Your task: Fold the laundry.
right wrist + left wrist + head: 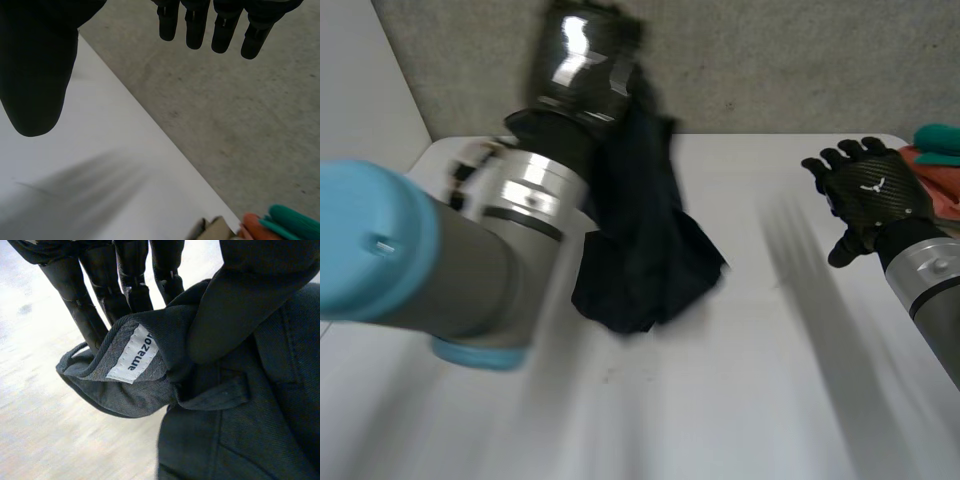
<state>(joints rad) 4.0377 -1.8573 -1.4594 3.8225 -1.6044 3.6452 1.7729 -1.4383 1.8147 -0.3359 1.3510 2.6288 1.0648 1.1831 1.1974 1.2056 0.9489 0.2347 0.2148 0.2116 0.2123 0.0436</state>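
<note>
A dark navy garment (645,250) hangs from my left hand (585,60), which is raised above the far middle of the white table (740,400). The garment's lower end bunches on the tabletop. In the left wrist view my left hand (127,280) has its thumb and fingers pinched on the garment's (240,430) waistband edge, beside a white label (132,354) and a belt loop. My right hand (870,190) hovers over the table's far right with its fingers spread and holds nothing. The right wrist view has its fingers (215,25) straight above the table's edge.
A pile of orange-red and teal clothes (940,150) lies at the table's far right corner, just beyond my right hand, with the same clothes (287,222) in the right wrist view. A grey wall stands past the table's far edge. My left arm crosses the table's left side.
</note>
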